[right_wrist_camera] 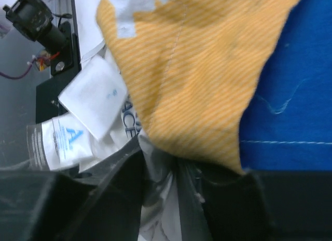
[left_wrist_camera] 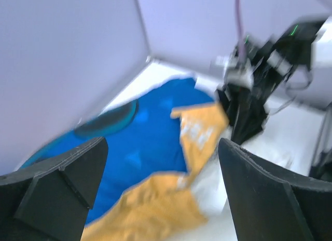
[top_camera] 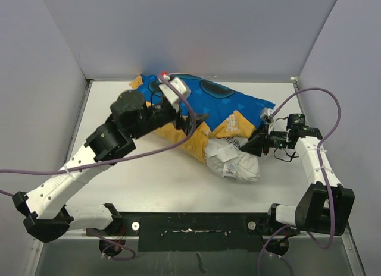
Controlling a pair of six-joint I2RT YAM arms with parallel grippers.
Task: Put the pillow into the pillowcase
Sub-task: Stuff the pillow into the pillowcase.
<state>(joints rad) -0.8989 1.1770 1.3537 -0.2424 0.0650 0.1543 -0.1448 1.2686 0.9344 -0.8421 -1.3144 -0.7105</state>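
The blue pillowcase [top_camera: 202, 100] lies bunched at the back middle of the table, with its mustard-yellow side folded out along its front. The white pillow [top_camera: 235, 163] sticks out of it at the front right, printed labels showing. My left gripper [top_camera: 191, 122] hovers over the yellow fold, open and empty; in the left wrist view [left_wrist_camera: 163, 147] its fingers stand wide apart above the pillowcase [left_wrist_camera: 150, 137]. My right gripper [top_camera: 253, 148] is at the pillow's right end. In the right wrist view [right_wrist_camera: 166, 173] its jaws pinch white pillow fabric [right_wrist_camera: 161, 223] under a yellow flap [right_wrist_camera: 192, 69].
Grey walls [top_camera: 47, 80] close in the white table [top_camera: 149, 175] on the left, back and right. A black mounting plate [top_camera: 190, 225] runs along the front edge between the arm bases. Purple cables [top_camera: 149, 152] loop over both arms.
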